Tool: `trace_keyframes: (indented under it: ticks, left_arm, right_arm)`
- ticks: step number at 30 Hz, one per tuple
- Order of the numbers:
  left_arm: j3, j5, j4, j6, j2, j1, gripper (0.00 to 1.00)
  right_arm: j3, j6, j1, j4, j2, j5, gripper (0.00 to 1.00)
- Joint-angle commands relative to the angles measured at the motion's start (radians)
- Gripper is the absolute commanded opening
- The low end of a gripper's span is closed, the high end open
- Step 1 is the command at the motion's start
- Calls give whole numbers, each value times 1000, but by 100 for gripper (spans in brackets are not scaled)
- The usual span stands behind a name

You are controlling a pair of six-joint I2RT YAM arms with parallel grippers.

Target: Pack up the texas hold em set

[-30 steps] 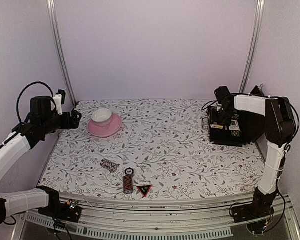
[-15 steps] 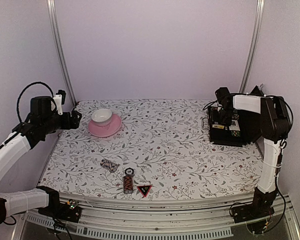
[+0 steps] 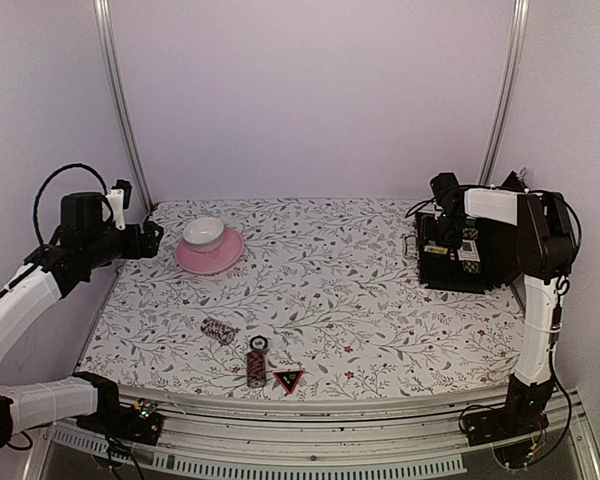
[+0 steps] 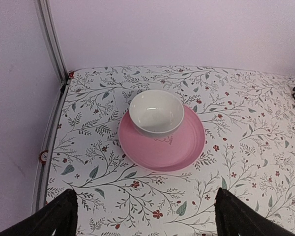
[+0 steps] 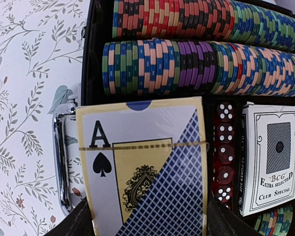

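We log the right gripper (image 5: pixel 147 219) first. In the right wrist view its dark fingers (image 5: pixel 81 221) press in on both sides of a card deck (image 5: pixel 142 162), ace of spades showing, which fills the lower middle of the frame. The deck hangs over the open black case (image 3: pixel 480 265); we cannot tell whether it touches the case floor. Inside the case, two chip rows (image 5: pixel 201 64) run across the top of the frame. A column of red dice (image 5: pixel 225 147) stands just right of the held deck, and a second boxed deck (image 5: pixel 270 157) lies at the right edge. The metal handle (image 5: pixel 61 157) shows at lower left. In the top view the case lies at the right edge of the table (image 3: pixel 380 300), at mid-height.

The left gripper (image 4: pixel 145 194) has its fingers spread wide with nothing between them, facing the pink saucer (image 4: pixel 162 147) with the white cup (image 4: pixel 156 112) on it.

Loose at lower centre of the top view we note a chip roll (image 3: pixel 218 329), a second chip roll (image 3: pixel 256 362), and the triangle marker (image 3: pixel 288 379) just beside that one.
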State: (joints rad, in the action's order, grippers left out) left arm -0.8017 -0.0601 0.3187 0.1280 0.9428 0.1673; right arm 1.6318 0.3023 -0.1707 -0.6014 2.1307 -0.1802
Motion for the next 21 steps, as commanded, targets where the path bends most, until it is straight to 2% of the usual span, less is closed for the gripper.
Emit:
trace_keyframes:
  ticks: [1,12,21]
  left_arm:
    - [9,10,-3,3,-1,-4,97]
    - [9,11,-3,3,-3,-6,97]
    - [9,17,-3,4,-5,-6,97]
  right_arm:
    - [20,7,16,-9,34,-29,55]
    - [15,11,25,-21,8,-39,55]
    - [16,-2,25,-17,20,13,55]
